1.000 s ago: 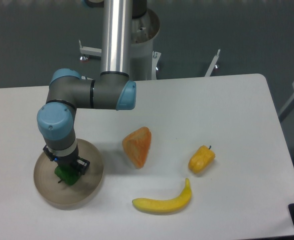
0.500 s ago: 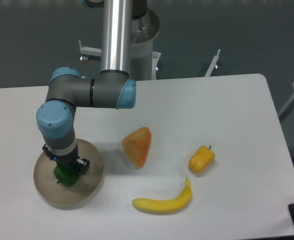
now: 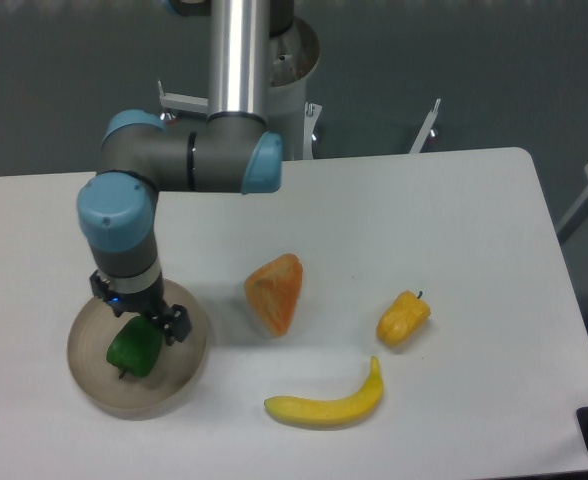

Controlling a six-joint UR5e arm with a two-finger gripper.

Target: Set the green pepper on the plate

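The green pepper (image 3: 133, 350) lies in the middle of the round beige plate (image 3: 179, 378) at the table's front left, stem toward the front. My gripper (image 3: 142, 318) hangs just above the pepper's far side, pointing straight down. It is open, and the pepper rests on the plate free of it. Both dark fingers show, one on each side of the wrist.
An orange wedge-shaped fruit (image 3: 275, 291) lies right of the plate. A yellow-orange pepper (image 3: 403, 318) and a banana (image 3: 326, 403) sit further right and toward the front. The arm's base column (image 3: 242, 60) stands at the back.
The gripper has risen and shifted slightly right, off the green pepper. The pepper stays on the plate, and more of it shows now.
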